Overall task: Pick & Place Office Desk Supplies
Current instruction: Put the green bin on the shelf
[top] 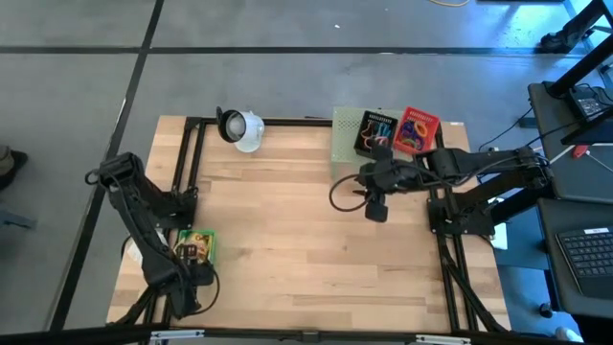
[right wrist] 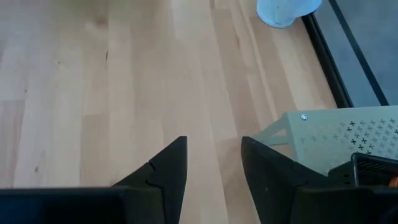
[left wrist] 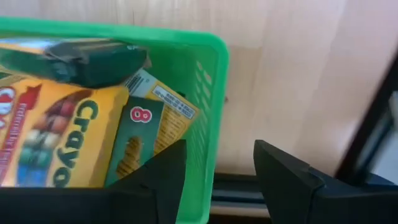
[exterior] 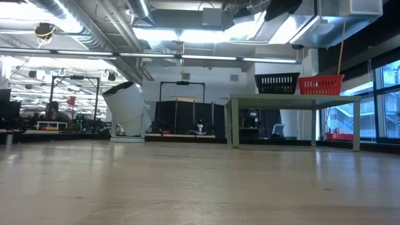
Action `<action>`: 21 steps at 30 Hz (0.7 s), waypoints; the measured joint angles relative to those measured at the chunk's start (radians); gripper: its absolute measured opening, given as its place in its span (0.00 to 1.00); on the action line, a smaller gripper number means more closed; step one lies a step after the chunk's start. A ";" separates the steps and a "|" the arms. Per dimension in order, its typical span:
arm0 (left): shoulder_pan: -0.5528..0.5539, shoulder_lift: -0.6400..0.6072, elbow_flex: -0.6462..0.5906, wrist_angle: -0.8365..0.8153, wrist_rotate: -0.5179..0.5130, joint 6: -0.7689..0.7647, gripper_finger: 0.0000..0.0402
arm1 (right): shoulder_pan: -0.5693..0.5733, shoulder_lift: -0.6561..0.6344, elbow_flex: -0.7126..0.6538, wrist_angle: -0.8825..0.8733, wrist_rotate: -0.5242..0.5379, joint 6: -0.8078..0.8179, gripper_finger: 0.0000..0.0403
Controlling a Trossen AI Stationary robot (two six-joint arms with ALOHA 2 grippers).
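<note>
A green basket (top: 194,247) stands near the table's left front corner, holding yellow-green crayon boxes (left wrist: 68,137) with a dark oblong item (left wrist: 87,61) lying on them. My left gripper (left wrist: 219,149) hangs open above the basket's corner. One finger is over the inside and the other beyond the green wall (left wrist: 214,112). My right gripper (right wrist: 214,142) is open and empty above bare wood, beside the pale green mesh stand (right wrist: 336,137). A black basket and a red basket stand on the stand.
A white cup-shaped object (top: 241,127) lies at the table's far edge, left of the stand. A black frame rail (left wrist: 373,124) runs along the table's left side, close to the basket. Bare wood (top: 306,240) stretches between the two arms.
</note>
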 joint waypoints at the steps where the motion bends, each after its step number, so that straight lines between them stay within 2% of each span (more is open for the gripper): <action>1: 0.000 0.012 -0.001 0.000 0.000 0.007 0.45 | 0.000 0.000 0.000 0.000 0.000 0.000 0.38; 8: 0.001 0.076 -0.001 0.012 -0.006 0.046 0.42 | 0.000 0.000 0.000 0.000 0.000 0.000 0.38; 11: 0.001 0.098 -0.001 0.018 -0.009 0.054 0.34 | 0.000 0.000 0.000 0.000 0.000 0.000 0.38; 17: 0.006 0.117 -0.001 0.033 -0.010 0.079 0.06 | 0.000 0.000 0.000 0.000 0.000 0.000 0.38; 21: 0.017 0.117 -0.001 0.032 -0.007 0.069 0.01 | 0.000 0.000 0.000 0.000 0.000 0.000 0.38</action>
